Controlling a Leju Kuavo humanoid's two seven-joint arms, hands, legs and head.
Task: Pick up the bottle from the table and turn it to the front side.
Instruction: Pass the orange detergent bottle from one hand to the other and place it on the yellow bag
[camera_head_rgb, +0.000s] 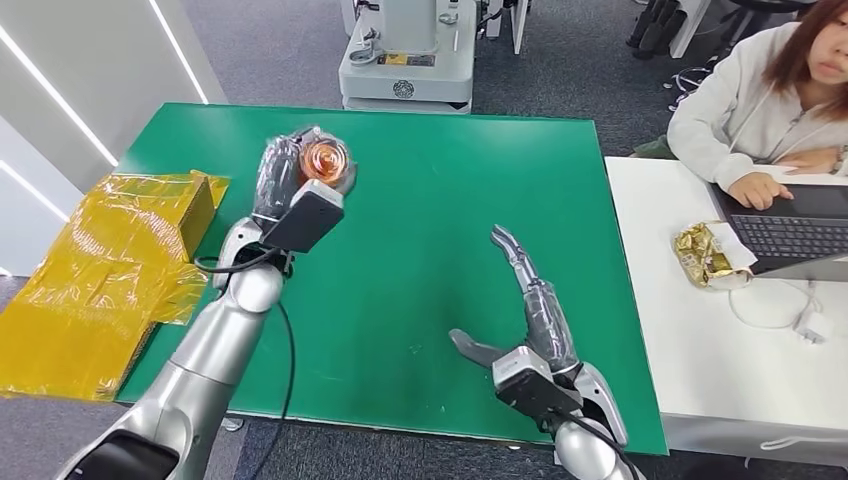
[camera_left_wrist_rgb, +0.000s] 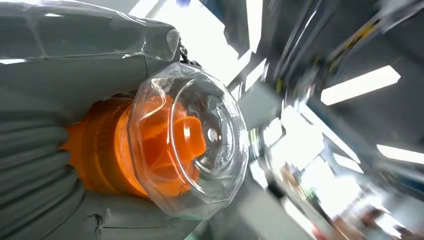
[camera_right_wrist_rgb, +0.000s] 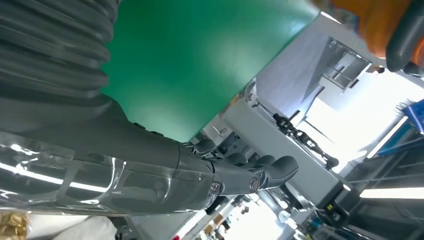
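Overhead, the left hand (camera_head_rgb: 283, 180) grasps the orange bottle (camera_head_rgb: 325, 160) lifted above the green table (camera_head_rgb: 420, 200), its clear cap facing the camera; the right hand (camera_head_rgb: 530, 310) hovers nearer the table's front edge, fingers spread, holding nothing. At the left wrist, grey fingers (camera_left_wrist_rgb: 35, 155) wrap the bottle's body behind the clear cap (camera_left_wrist_rgb: 200, 145). At the right wrist, extended fingers (camera_right_wrist_rgb: 250, 175) stay short of the table's far edge. Turning the smooth bottle could let it slip from that one-handed hold.
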